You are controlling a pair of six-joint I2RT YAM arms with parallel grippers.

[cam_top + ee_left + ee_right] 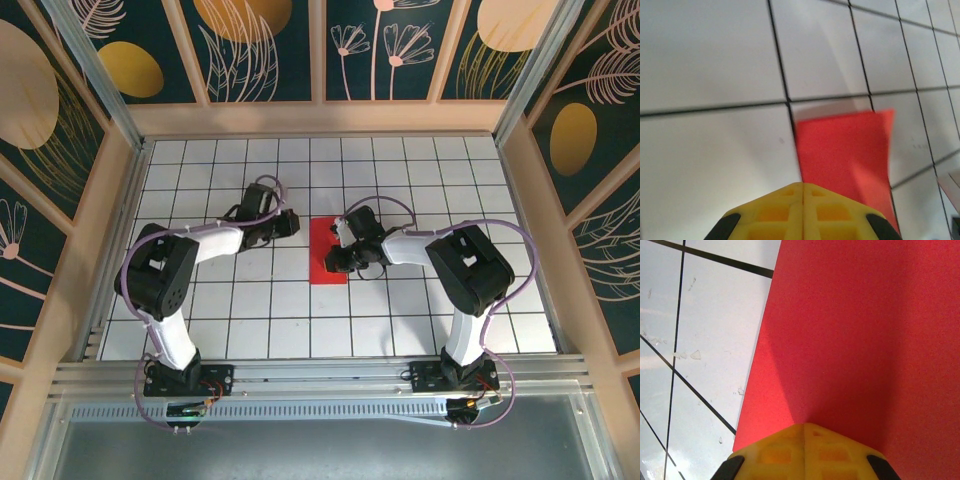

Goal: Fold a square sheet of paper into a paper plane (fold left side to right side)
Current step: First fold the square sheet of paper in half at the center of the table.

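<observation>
Top external: narrow red paper (322, 255), long axis near-to-far; left claw (294, 222), right claw (332, 263) both closed.

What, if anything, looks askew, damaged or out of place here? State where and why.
The red paper lies as a narrow rectangle; in the left wrist view its far right corner pokes out, so its edges may not quite match. Small pale flecks mark the white tiles beside it, like chips or scuffs.
</observation>
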